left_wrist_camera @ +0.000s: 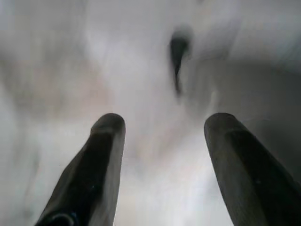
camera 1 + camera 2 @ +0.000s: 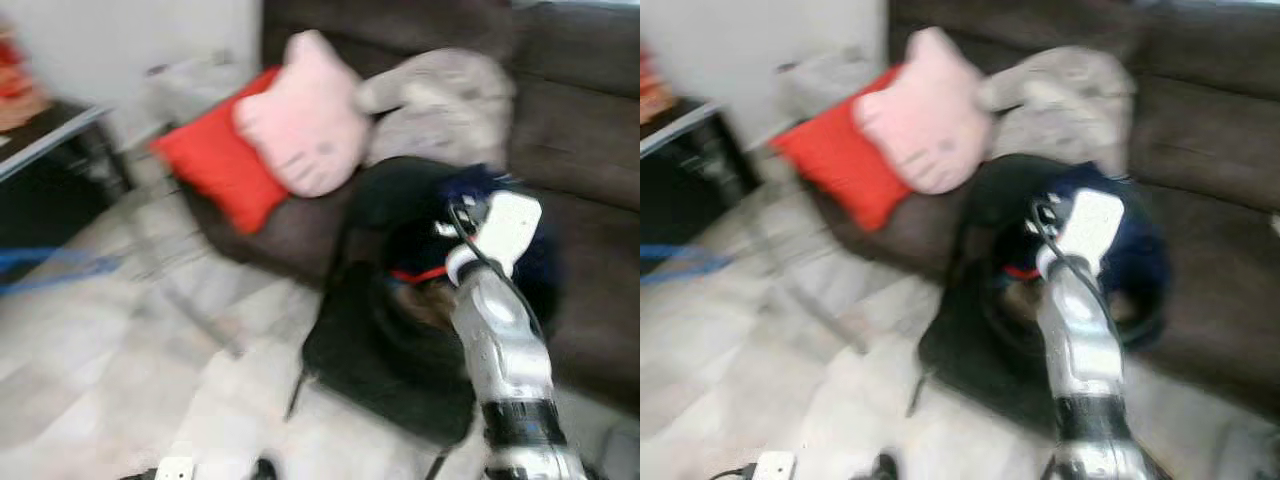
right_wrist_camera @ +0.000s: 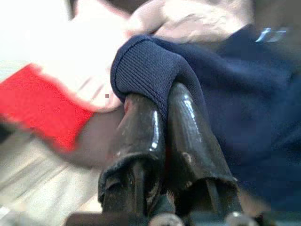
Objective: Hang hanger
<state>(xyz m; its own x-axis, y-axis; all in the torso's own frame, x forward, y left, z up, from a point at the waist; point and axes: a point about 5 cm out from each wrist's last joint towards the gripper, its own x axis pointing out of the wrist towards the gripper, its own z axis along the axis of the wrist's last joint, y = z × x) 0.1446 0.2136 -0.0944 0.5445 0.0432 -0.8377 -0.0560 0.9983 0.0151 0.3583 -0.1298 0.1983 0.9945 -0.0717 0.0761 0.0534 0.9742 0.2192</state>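
1. The right pincer (image 3: 162,101) is seen in the right wrist view with its two black fingers (image 3: 141,127) pressed together, clamped on the ribbed edge of a navy garment (image 3: 150,66).
2. The ribbed edge is folded over the fingertips, and the rest of the navy cloth is spread beyond and beside the pincer.
3. A blue hanger can be made out at the left edge of the blurred head views; the garment is what the pincer grips.
4. In the left eye view the right arm (image 2: 505,350) is raised in front of the brown sofa (image 2: 580,130), with its wrist at the navy garment at the top of a black chair that stands on the pale floor (image 2: 120,370).
5. On the sofa seat, a pink cat-face cushion (image 2: 300,115) is leaned against a red cushion (image 2: 215,160), with a grey plush item (image 2: 440,100) just beside them towards the sofa's back.
6. The cushions are shown whole in the head views; the grip itself is shown close only from the right wrist, where the knit of the cloth can be read.
7. The left pincer (image 1: 162,127) is seen in the left wrist view with its fingers well apart, nothing between them, above a blurred pale floor (image 1: 70,70) with a small dark object (image 1: 178,47) on it.
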